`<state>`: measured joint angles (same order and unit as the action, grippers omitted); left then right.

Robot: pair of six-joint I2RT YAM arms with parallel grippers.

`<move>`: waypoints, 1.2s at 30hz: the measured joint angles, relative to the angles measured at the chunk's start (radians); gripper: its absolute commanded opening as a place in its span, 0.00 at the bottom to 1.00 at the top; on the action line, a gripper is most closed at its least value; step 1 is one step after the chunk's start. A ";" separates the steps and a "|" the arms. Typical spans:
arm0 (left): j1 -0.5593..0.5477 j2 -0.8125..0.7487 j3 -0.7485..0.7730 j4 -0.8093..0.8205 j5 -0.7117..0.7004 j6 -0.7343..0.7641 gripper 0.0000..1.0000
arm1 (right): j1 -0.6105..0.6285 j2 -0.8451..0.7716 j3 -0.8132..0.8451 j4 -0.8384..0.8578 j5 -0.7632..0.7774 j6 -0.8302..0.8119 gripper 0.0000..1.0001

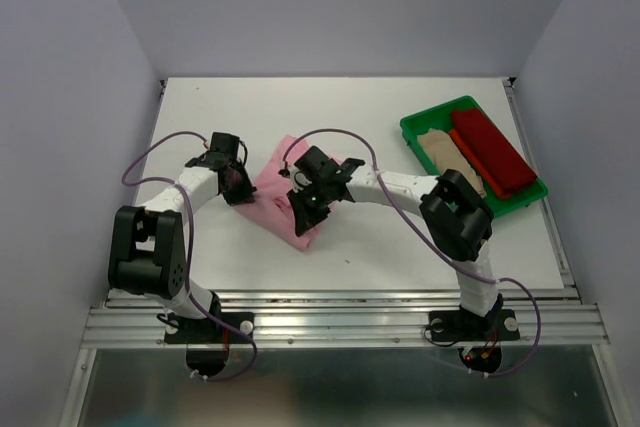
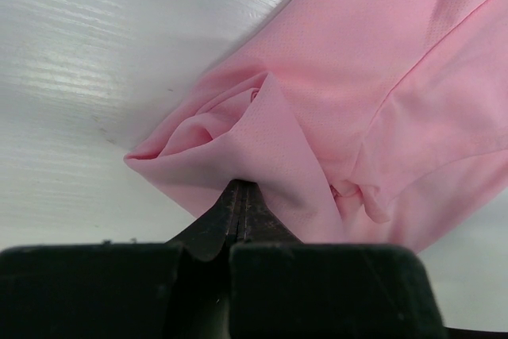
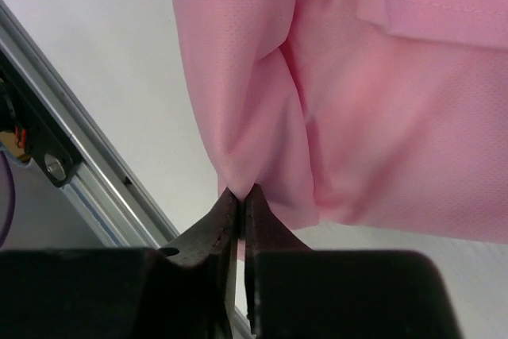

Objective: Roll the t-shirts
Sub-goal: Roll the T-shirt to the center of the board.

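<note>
- Pink t-shirt (image 1: 290, 202): bunched in a loose diagonal heap at the middle of the bench, between the two arms. From above, the grippers cover its left end and part of its near right side. Sleeves and collar cannot be made out, and whether any of it is rolled cannot be told.
- Left gripper (image 1: 238, 185): at the heap's left end. In the left wrist view its fingers (image 2: 238, 196) are pressed together, pinching a folded edge of pink cloth. The cloth beyond runs off that view's right edge.
- Right gripper (image 1: 305, 209): over the near right side of the heap. In the right wrist view its fingers (image 3: 226, 216) are closed on a hanging fold of the pink cloth. The shirt is cut off at the top and right of that view.
- Dark red t-shirt (image 1: 492, 152) and beige t-shirt (image 1: 445, 152): lying side by side in the green tray (image 1: 432, 113), at the bench's far right and well apart from the pink one. The right arm's elbow hides the beige one's near end.
- Bench (image 1: 400, 247): white and matte, faintly ribbed up close.
- Walls: plain pale grey on three sides.
- Rail (image 1: 340, 322): aluminium, along the near edge, carrying both arm bases.
- Open room: bare bench behind the heap, in front of it and to its left. The tray lies close to the right edge.
</note>
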<state>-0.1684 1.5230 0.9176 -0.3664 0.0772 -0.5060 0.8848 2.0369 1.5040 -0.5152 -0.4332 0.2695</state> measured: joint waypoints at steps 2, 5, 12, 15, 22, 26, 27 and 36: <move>0.000 0.000 0.000 0.000 0.000 0.000 0.00 | 0.000 0.000 0.000 0.003 -0.020 0.001 0.01; 0.000 0.000 0.000 0.000 0.000 0.000 0.00 | 0.000 0.000 0.000 0.008 -0.064 0.000 0.01; 0.000 0.007 0.000 0.001 0.000 0.000 0.00 | -0.027 0.002 0.000 0.018 -0.219 -0.004 0.01; 0.000 0.018 0.000 0.003 0.001 0.000 0.00 | -0.056 0.010 0.000 0.019 -0.263 -0.005 0.01; 0.000 0.027 0.004 0.007 0.001 0.001 0.00 | -0.118 0.050 0.000 0.018 -0.301 -0.014 0.03; 0.000 0.037 0.009 0.011 0.001 0.001 0.00 | -0.129 0.053 0.000 0.018 -0.302 -0.020 0.17; 0.000 0.037 0.009 0.011 0.001 0.001 0.00 | -0.130 0.054 0.000 0.018 -0.301 -0.024 0.23; 0.000 0.040 0.009 0.012 0.001 0.001 0.00 | -0.126 0.031 -0.021 0.016 -0.085 -0.030 0.56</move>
<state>-0.1684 1.5631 0.9268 -0.3546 0.0784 -0.5053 0.7586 2.0674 1.4834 -0.4995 -0.5182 0.2398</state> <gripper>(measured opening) 0.025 0.513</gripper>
